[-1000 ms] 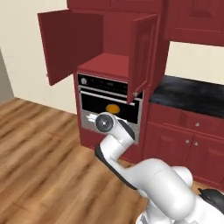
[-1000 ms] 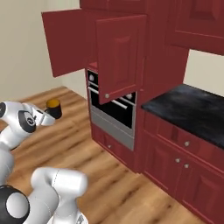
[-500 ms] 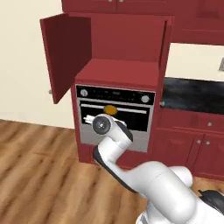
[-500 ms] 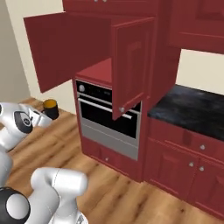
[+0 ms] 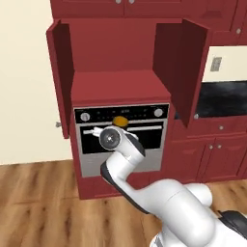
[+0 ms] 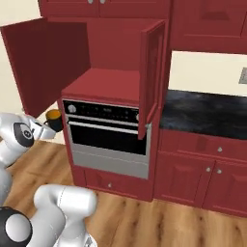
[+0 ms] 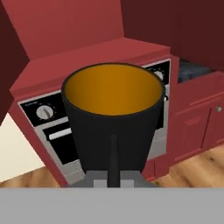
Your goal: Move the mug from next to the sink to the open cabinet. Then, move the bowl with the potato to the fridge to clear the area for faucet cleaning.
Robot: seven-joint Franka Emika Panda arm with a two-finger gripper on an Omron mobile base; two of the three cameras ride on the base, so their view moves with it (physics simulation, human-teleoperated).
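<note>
My gripper (image 7: 113, 146) is shut on the mug (image 7: 113, 118), a near-black cylinder with an orange inside, held upright by the handle on its near wall. The mug (image 5: 119, 121) hangs in front of the oven's control panel, below the floor of the open cabinet (image 5: 120, 82). From the right the mug (image 6: 54, 119) and gripper (image 6: 47, 128) sit left of the oven, lower than the open cabinet (image 6: 106, 77). The dark red recess (image 7: 87, 52) lies straight ahead, with both of its doors swung wide. The sink, bowl, potato, fridge and faucet are out of view.
A black built-in oven (image 6: 108, 135) sits under the recess. The cabinet's right door (image 5: 185, 62) and left door (image 5: 60, 82) stick out towards me. A black marbled counter (image 6: 207, 108) over red drawer fronts runs to the right. Wood floor lies below.
The whole picture has shifted: the base has moved, and the cabinet and oven now stand square in front and closer. The mug stays in the shut gripper.
</note>
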